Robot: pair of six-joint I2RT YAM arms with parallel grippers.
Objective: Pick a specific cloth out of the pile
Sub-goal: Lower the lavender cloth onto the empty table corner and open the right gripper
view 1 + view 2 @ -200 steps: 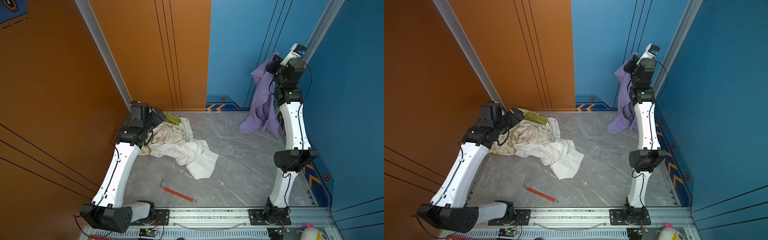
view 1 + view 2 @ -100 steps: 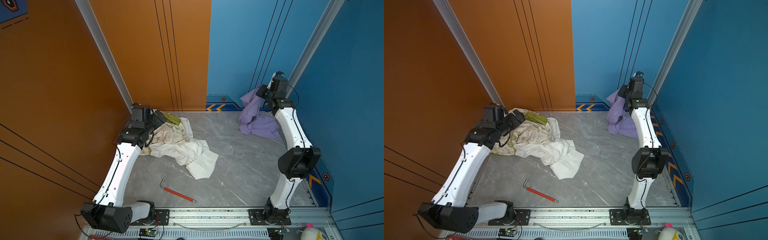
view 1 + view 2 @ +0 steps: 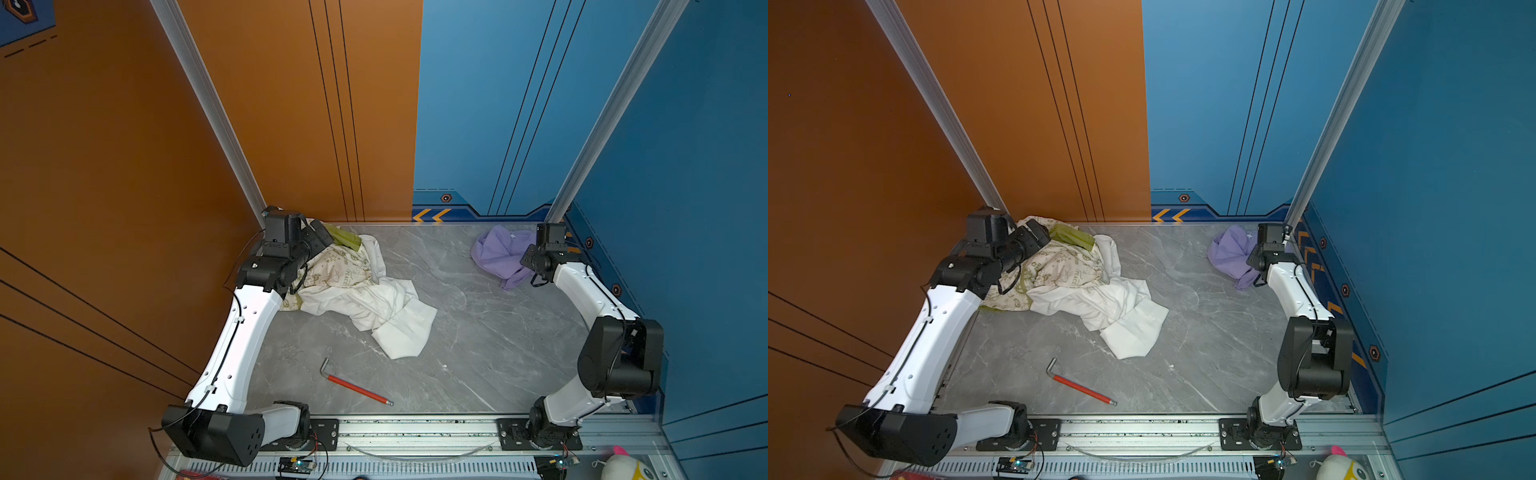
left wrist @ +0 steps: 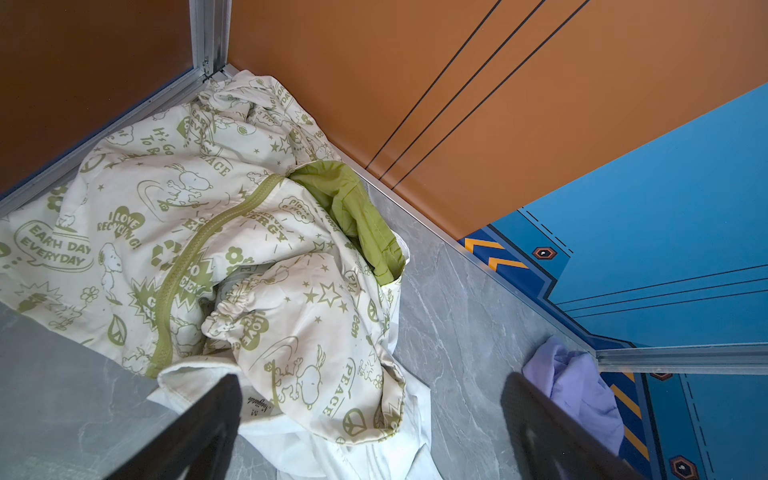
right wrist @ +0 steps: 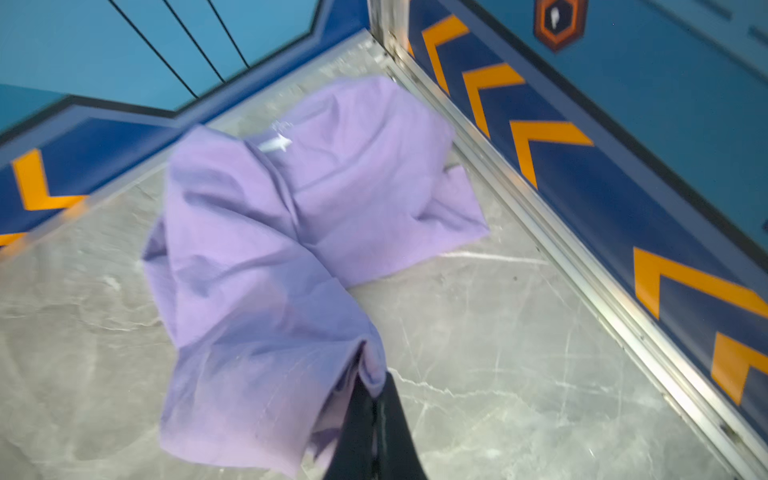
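Right tool [image 5: 376, 397]: shut tight, pinching a bunched fold of the cloth [image 5: 270, 249]. Only the dark fingertips [image 5: 361, 432] in the wrist view, the rest cut off at the frame edge. Wrist view smeared; weave and seams hard to make out. Lilac, plain but for a small pale mark near one fold. Mostly slumped on the table [image 3: 478, 332] in the far right corner, close to the blue wall's rail, one end drawn up to the pinch. In both top views, pinch point hidden behind the wrist housing; cloth [image 3: 496, 255] well apart from the pile [image 3: 353, 282].

Left tool [image 4: 370, 377]: spread wide, gripping nothing, poised over the pile in the far left corner. Just two dark finger ends in its wrist view, both out of focus.

Pile: cream cloth with green print [image 4: 208, 232] on top, olive-green piece [image 4: 353, 208] tucked at the wall side, white cloth [image 3: 395, 316] trailing toward the table's middle. Left edge covered by the left arm in both top views; whatever is under the cream cloth not visible.

Red-handled hex key [image 3: 357, 386] near the front, apart from all cloths. Plush toy [image 3: 623, 467] at the front right, cut by the frame.
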